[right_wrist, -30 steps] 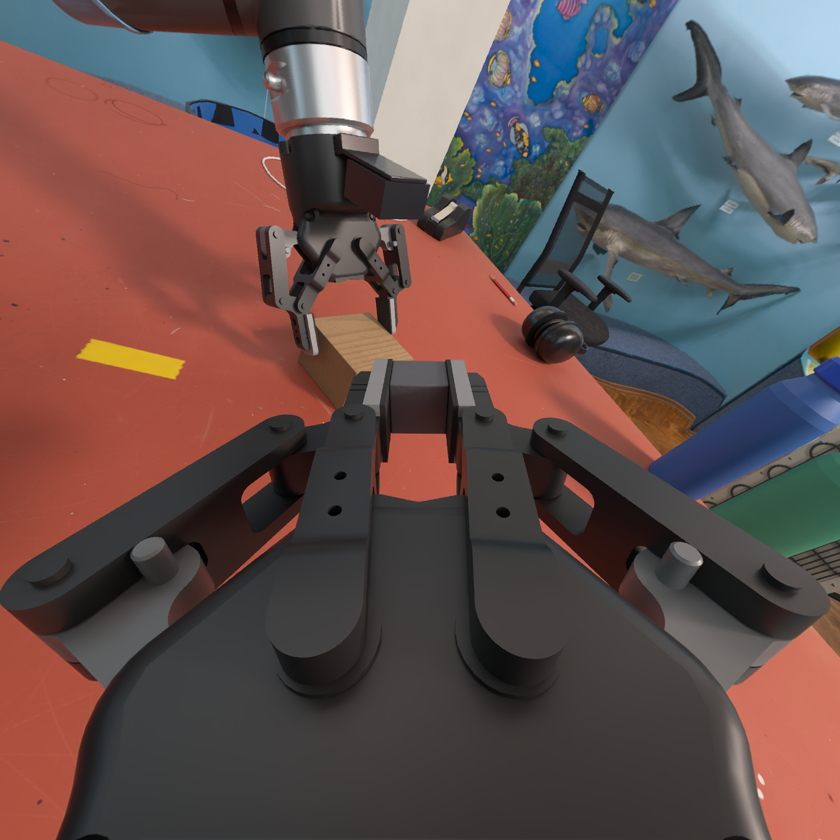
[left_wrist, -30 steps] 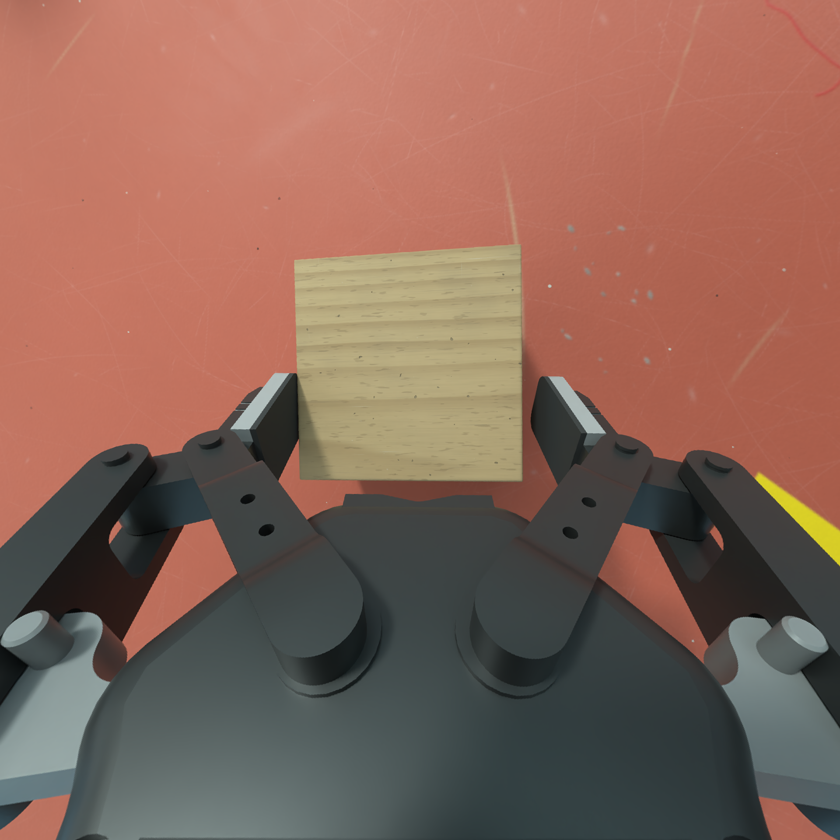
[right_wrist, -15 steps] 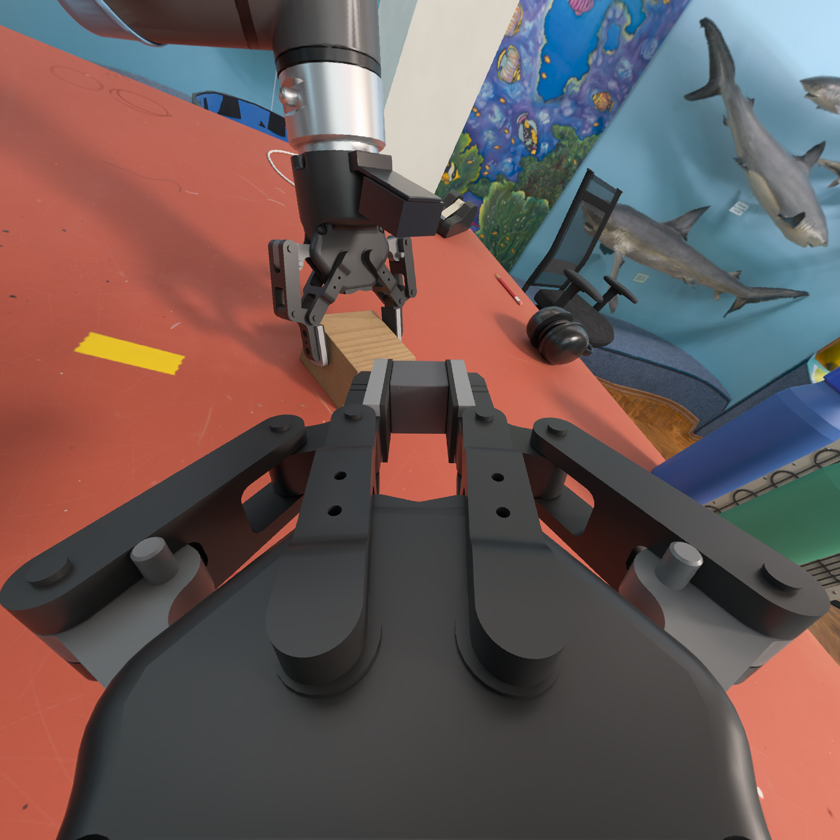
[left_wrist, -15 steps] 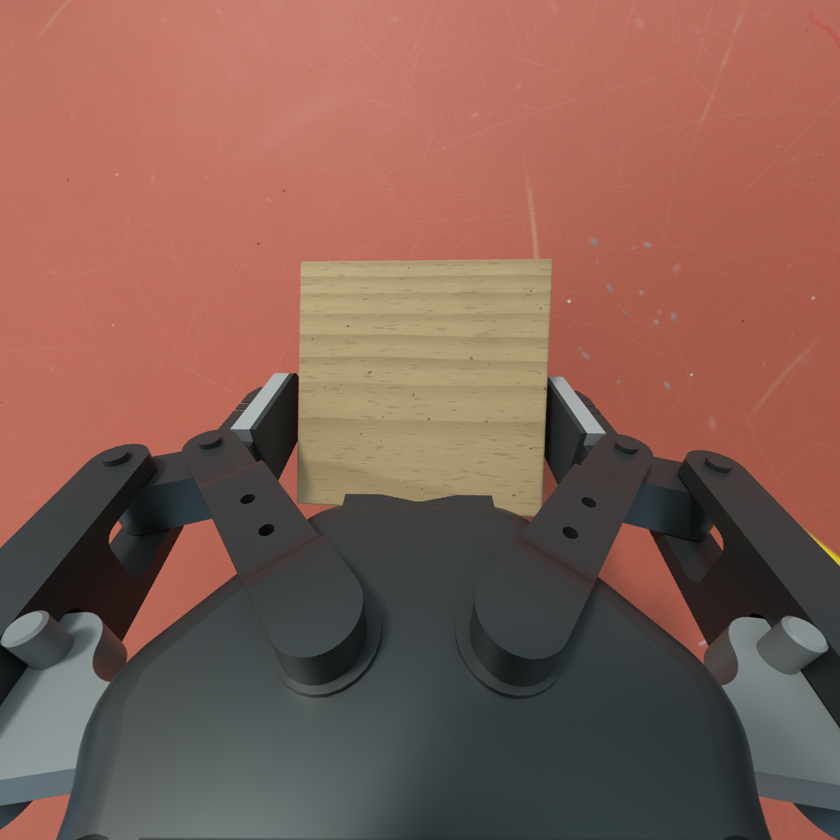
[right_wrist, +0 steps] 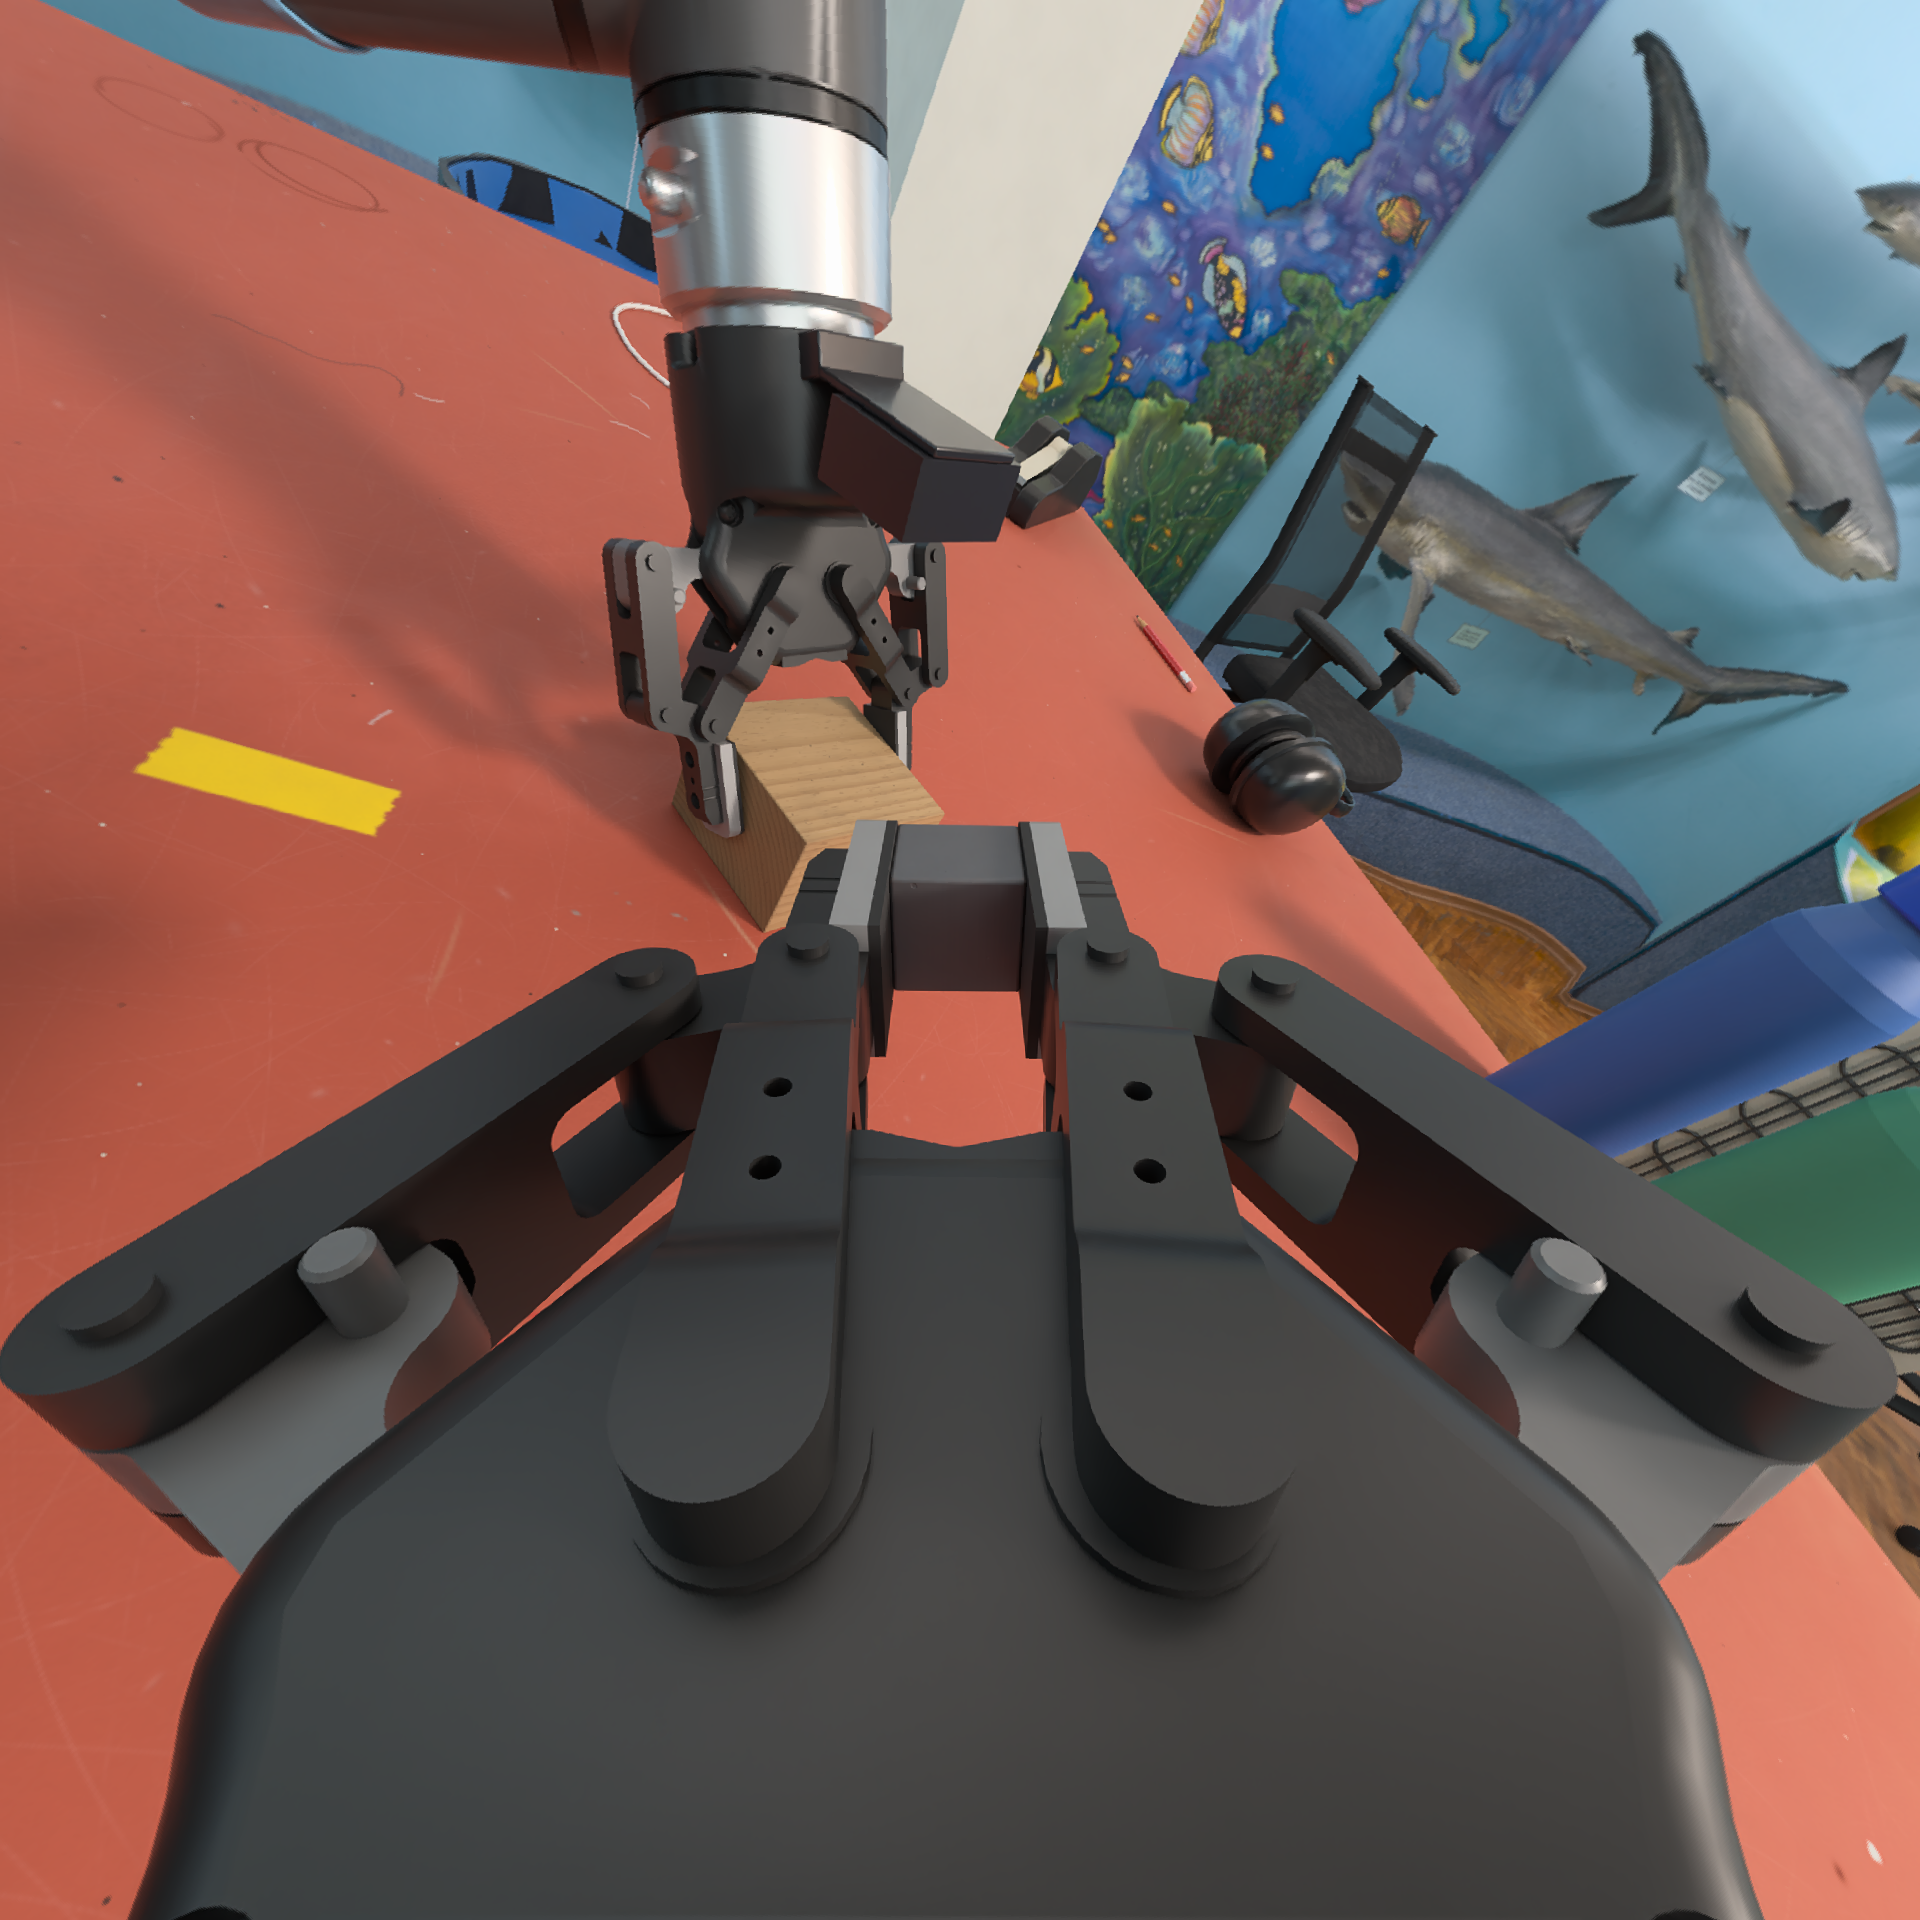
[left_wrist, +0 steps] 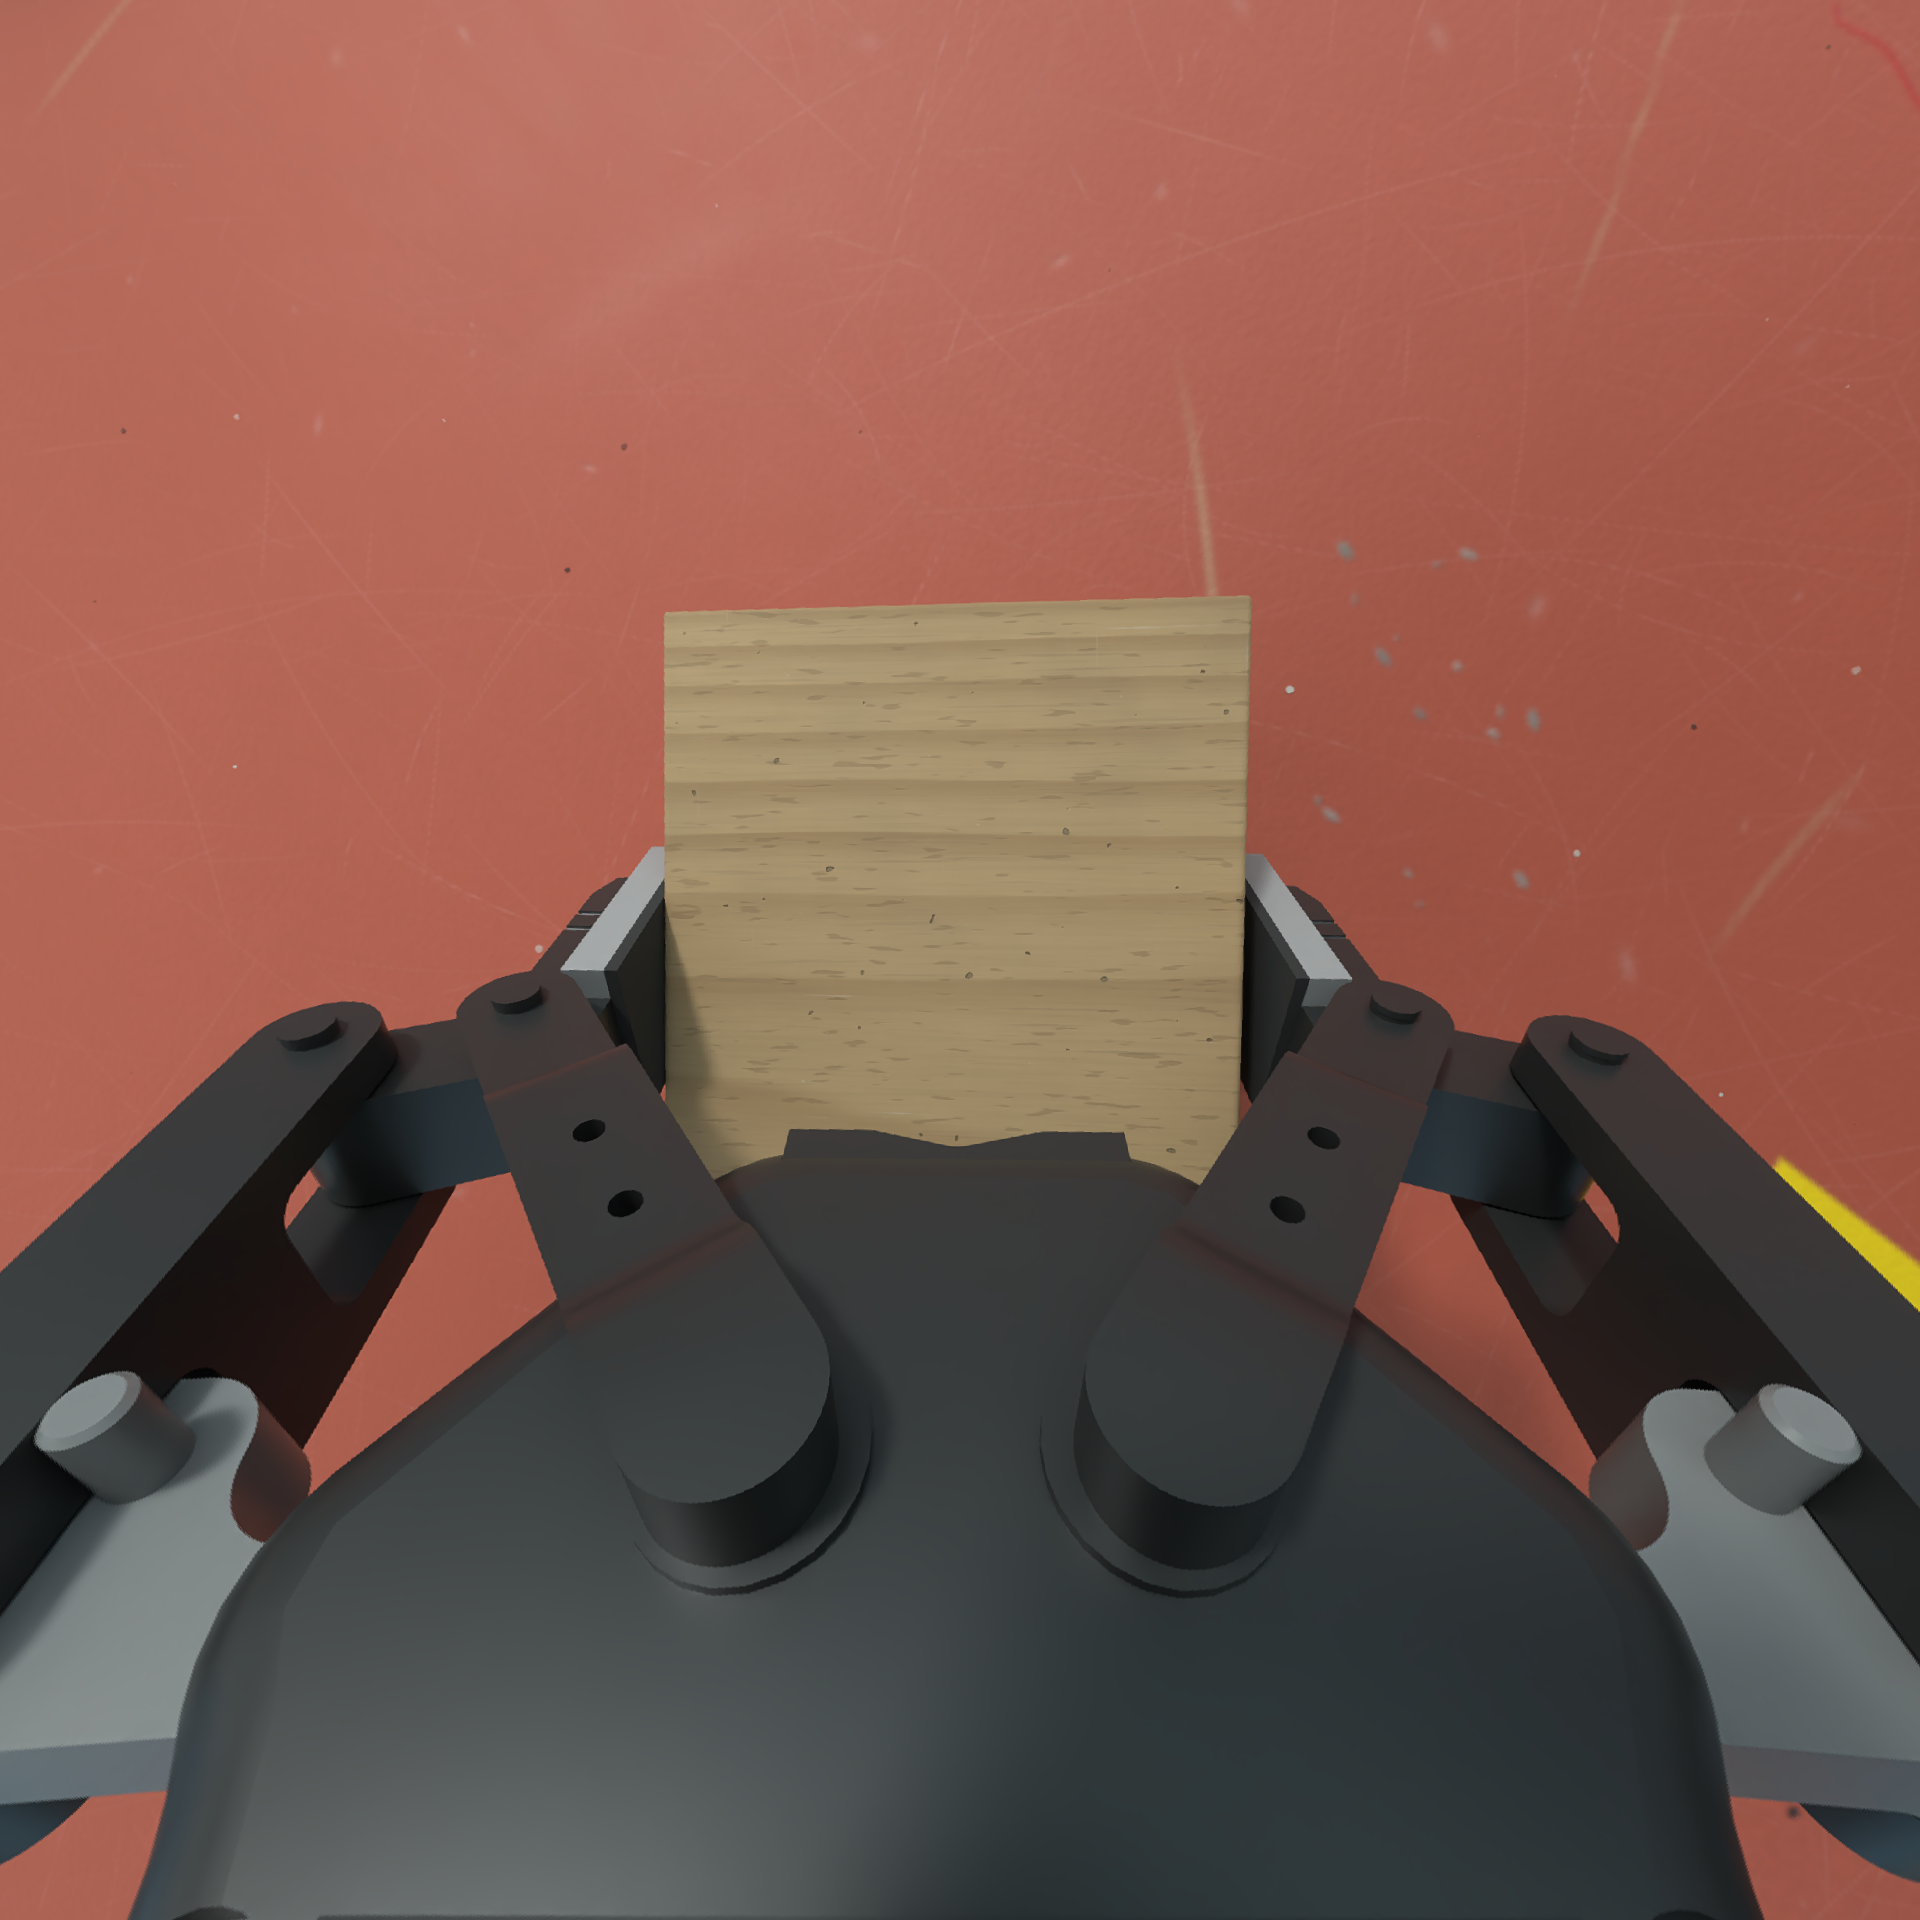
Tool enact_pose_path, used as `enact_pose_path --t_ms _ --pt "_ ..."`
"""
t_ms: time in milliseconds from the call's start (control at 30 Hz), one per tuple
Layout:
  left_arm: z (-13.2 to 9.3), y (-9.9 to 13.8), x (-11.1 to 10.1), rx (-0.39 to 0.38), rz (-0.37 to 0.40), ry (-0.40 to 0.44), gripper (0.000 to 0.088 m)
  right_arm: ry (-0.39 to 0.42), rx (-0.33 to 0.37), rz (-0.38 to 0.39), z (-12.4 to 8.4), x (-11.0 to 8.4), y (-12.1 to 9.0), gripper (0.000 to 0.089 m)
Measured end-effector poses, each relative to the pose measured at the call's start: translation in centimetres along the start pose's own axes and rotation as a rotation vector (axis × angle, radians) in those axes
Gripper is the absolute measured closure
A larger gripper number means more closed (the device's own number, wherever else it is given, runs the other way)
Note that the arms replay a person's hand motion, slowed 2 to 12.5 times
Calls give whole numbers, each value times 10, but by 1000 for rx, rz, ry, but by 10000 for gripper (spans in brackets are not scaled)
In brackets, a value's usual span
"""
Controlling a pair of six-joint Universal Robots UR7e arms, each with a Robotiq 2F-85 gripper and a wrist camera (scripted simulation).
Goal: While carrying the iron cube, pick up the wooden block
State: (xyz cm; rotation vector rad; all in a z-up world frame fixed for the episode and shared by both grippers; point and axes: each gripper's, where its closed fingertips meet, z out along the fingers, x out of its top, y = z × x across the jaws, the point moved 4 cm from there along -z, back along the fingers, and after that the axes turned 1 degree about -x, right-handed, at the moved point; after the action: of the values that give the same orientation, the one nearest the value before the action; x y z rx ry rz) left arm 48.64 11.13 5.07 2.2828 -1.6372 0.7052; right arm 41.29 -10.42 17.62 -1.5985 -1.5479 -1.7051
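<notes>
The wooden block (left_wrist: 954, 873) sits on the red table between my left gripper's (left_wrist: 954, 935) fingers, and both pads press against its sides. In the right wrist view the same block (right_wrist: 831, 790) rests on the table with the left gripper (right_wrist: 810, 779) straddling it from above. My right gripper (right_wrist: 956, 883) is shut on the dark grey iron cube (right_wrist: 956, 914) and holds it above the table, just in front of the block.
A yellow tape strip (right_wrist: 265, 779) lies left of the block and also shows in the left wrist view (left_wrist: 1860, 1236). A black rounded object (right_wrist: 1278, 774), a red pencil (right_wrist: 1164, 652) and a black dispenser (right_wrist: 1049, 478) lie along the table's right edge.
My left gripper has come down around the block and its fingers have closed onto the block's sides. My right gripper has kept hold of the iron cube and barely moved.
</notes>
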Motion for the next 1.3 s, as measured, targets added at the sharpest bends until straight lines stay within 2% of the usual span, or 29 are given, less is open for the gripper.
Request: enact_pose_path --t_ms 533,800,1300 --pt "-9 4 5 -49 67 -6 86 -47 22 -66 7 0 4 693" --pt "-16 9 12 -104 108 -5 86 -56 40 -94 13 4 10 693" --pt "-28 12 26 -172 151 0 86 -51 97 -150 36 14 21 693"
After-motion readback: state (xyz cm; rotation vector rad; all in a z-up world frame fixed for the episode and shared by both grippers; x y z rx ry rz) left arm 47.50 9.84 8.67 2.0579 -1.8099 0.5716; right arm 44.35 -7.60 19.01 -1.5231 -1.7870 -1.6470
